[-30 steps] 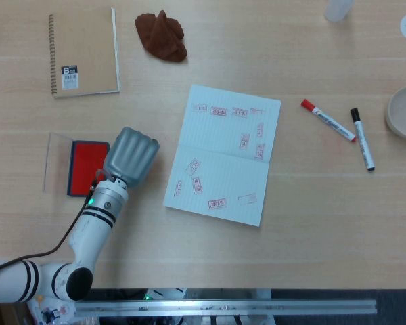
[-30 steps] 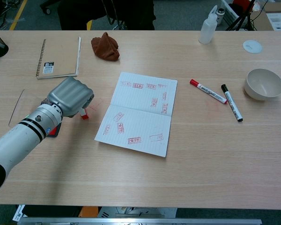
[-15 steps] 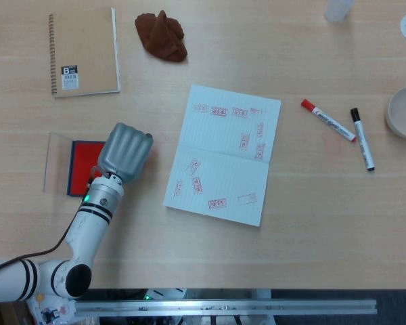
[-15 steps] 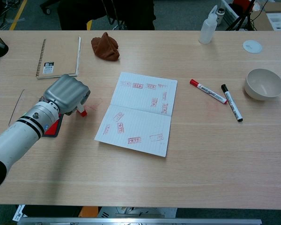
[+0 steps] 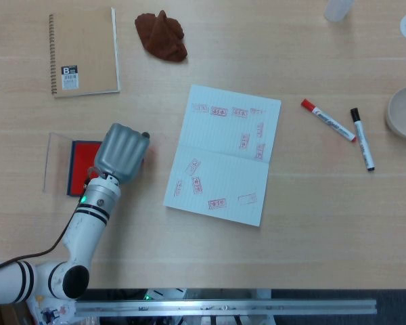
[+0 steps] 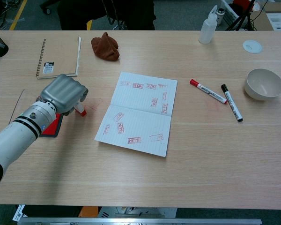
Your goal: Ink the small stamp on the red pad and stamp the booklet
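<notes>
Chest view showed the left hand (image 6: 63,95) apparently clamped on the small stamp (image 6: 79,110), light and rigid, red pad (image 5: 80,166) beneath.

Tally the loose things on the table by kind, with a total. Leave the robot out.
Notebooks: 2, spiral notebook, open booklet
Markers: 2, red-capped, black-capped
Cloth: 1
Bowl: 1
Squeeze bottle: 1
Round lid: 1
Red pad: 1
Small stamp: 1
Pen cup: 1
Total: 11
</notes>
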Available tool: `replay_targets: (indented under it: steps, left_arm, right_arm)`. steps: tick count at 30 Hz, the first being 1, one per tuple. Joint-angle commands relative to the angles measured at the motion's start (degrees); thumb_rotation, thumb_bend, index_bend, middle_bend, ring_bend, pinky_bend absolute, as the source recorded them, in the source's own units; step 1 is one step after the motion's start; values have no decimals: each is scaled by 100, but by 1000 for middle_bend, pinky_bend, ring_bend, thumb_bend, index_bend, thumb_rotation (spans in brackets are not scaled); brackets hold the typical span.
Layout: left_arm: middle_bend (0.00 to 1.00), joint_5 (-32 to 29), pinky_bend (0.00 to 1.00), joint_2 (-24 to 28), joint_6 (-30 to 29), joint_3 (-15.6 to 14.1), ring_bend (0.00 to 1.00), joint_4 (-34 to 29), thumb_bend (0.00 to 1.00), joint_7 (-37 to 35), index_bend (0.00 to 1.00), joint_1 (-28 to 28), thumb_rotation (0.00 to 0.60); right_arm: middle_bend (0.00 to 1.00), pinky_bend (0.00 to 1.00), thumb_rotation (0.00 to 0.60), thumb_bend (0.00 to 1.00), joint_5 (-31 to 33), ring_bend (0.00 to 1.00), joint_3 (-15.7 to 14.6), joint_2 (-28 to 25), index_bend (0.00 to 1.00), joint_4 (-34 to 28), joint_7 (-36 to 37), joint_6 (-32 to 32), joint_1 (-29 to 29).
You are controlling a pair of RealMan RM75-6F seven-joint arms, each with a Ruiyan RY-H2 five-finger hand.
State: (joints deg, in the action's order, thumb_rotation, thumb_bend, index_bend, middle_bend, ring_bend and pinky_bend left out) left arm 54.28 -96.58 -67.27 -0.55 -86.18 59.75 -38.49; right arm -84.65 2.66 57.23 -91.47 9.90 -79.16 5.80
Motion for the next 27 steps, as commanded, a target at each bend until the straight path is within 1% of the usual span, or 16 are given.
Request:
replay_targets:
  steps: [1, 4, 8, 12, 15, 16, 18, 21, 23, 25, 27]
  left_arm:
    - [999, -40, 1000, 80, -48, 32, 1000, -143, 294, 50, 379, 10, 600]
    - [992, -20, 1000, 251, -147, 69, 1000, -444, 294, 61, 340, 29, 600]
    - [965, 48, 1000, 667, -268, 171, 993, -1036, 294, -209, 320, 104, 600]
    - [851, 3, 1000, 1212, -254, 350, 891, -1589, 294, -745, 293, 201, 600]
    - [780, 31, 1000, 1611, -274, 498, 819, -1863, 294, -1344, 277, 339, 600]
    - [754, 79, 1000, 1755, -278, 542, 789, -1929, 294, -1641, 277, 414, 600]
    - [706, 171, 1000, 1962, -277, 583, 736, -1970, 293, -2099, 277, 539, 600]
    - [627, 474, 997, 2182, -399, 576, 649, -1835, 294, -2815, 276, 791, 600]
    - [580, 735, 955, 2242, -563, 537, 590, -1650, 294, -3280, 276, 990, 600]
    - [555, 1006, 911, 2282, -743, 465, 562, -1444, 293, -3688, 276, 1192, 600]
    - [540, 1186, 884, 2324, -901, 394, 549, -1280, 291, -3940, 280, 1361, 600]
  right_arm:
    - [397, 357, 600, 154, -11, 285, 1, -10, 339, -12, -2, -14, -3]
    - [397, 356, 600, 153, -18, 285, 5, -23, 339, -22, 3, -34, -8]
    - [397, 357, 600, 154, -5, 285, 27, -41, 339, -18, 42, -64, -16]
    - [397, 357, 600, 154, 31, 285, 39, -80, 339, -29, 52, -2, 11]
    - [397, 356, 600, 154, 47, 285, 35, -109, 339, -54, 72, 101, 56]
    - [397, 356, 600, 155, 53, 285, 35, -118, 339, -65, 68, 132, 72]
    - [397, 357, 600, 155, 58, 285, 33, -128, 339, -79, 19, 177, 96]
    - [397, 356, 600, 155, 14, 285, 9, -124, 339, -107, -108, 256, 151]
    - [397, 355, 600, 155, -31, 285, 2, -113, 339, -130, -129, 284, 184]
    - [397, 355, 600, 155, -55, 284, -2, -109, 339, -153, -134, 300, 206]
    - [397, 355, 600, 155, -66, 284, -4, -112, 339, -177, -153, 304, 217]
